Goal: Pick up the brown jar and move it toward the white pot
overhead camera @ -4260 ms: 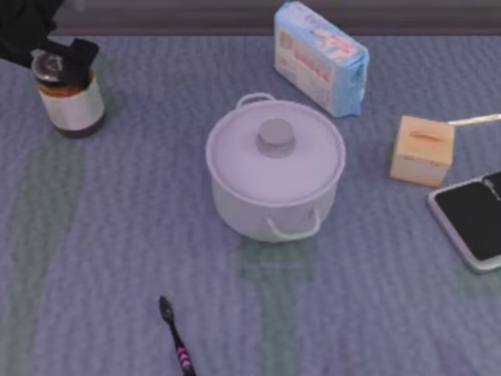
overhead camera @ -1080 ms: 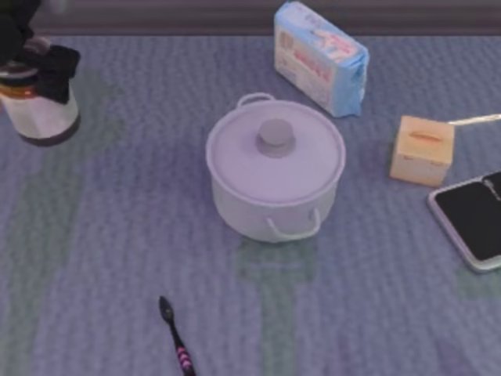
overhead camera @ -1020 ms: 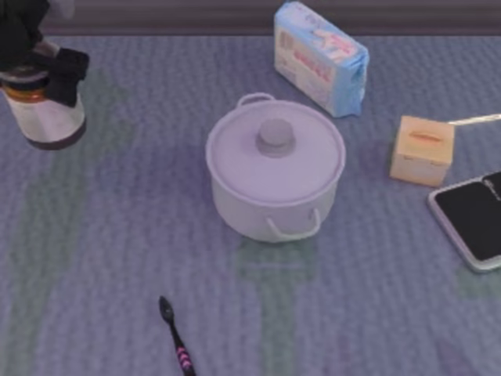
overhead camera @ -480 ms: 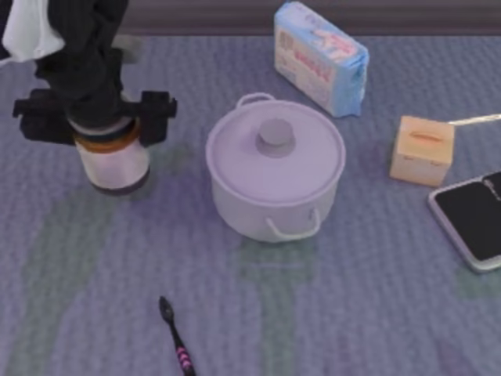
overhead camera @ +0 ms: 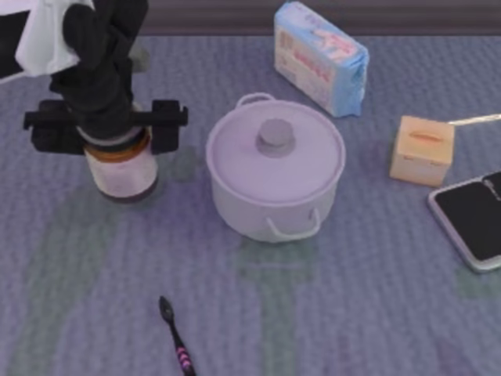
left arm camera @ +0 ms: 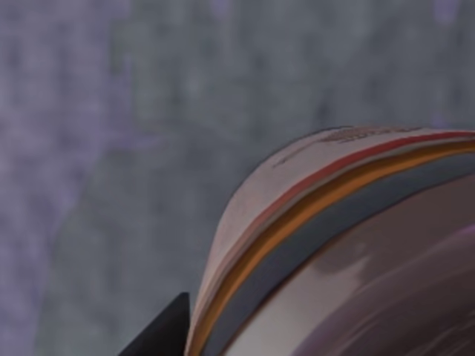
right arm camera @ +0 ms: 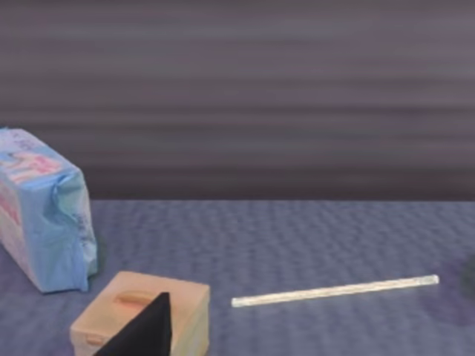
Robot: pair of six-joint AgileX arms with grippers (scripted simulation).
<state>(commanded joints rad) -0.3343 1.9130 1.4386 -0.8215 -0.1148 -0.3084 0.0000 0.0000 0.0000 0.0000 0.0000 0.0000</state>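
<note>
The brown jar, with its white label and orange band, stands upright left of the white pot, a short gap between them. My left gripper comes down over its lid and is shut on it; the black arm hides the lid. In the left wrist view the brown jar fills the near field, next to one dark fingertip. I cannot tell whether the jar's base touches the cloth. My right gripper is outside the top view; its wrist view shows one black fingertip with nothing held, the gripper open.
A blue-and-white packet lies behind the pot. To the right are a tan box, a thin clear rod and a black-screened scale. A black toothbrush lies at the front. A blue-grey cloth covers the table.
My left arm has carried the jar from the far left edge rightward, close to the pot's left side. In the last half second it moved slightly right and nearer. Nothing else moved.
</note>
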